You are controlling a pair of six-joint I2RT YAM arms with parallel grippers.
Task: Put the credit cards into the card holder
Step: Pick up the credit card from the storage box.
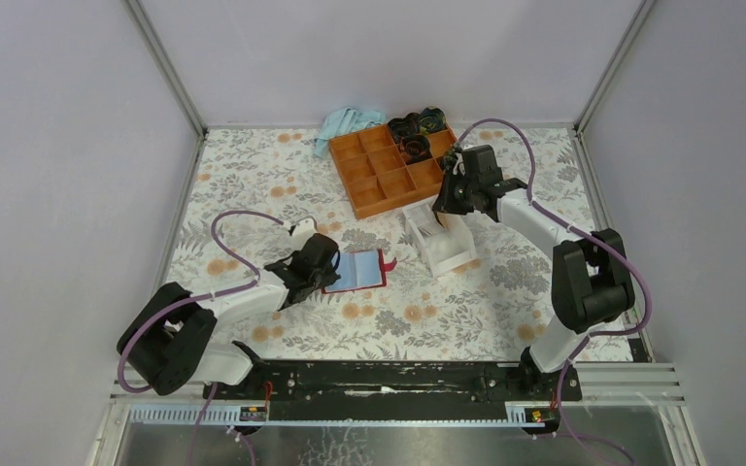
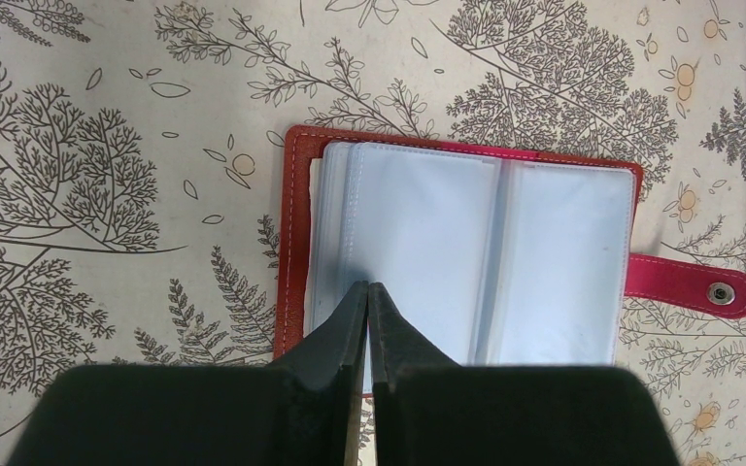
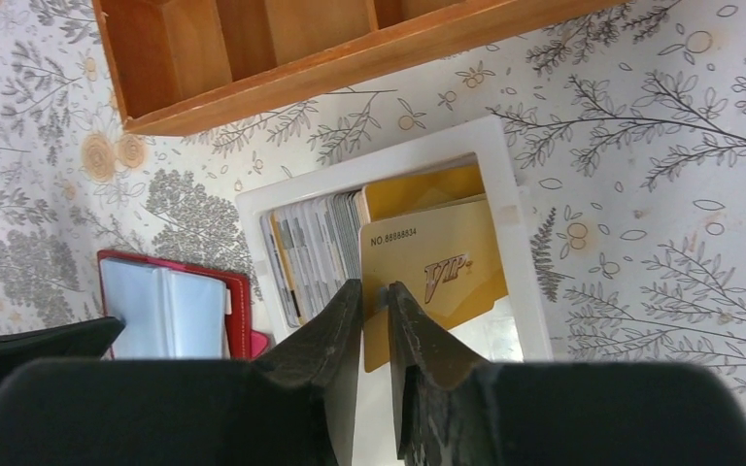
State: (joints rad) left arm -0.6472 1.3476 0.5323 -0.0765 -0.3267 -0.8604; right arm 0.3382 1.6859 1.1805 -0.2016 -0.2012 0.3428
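Now right hand above gold card, grip unclear; left hand clenched over holder.

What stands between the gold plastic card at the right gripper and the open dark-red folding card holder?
No object lies on the table between them. The gold card sits in the white clear box, whose wall it must clear, and the shut left gripper rests on the dark-red card holder's left sleeve page.
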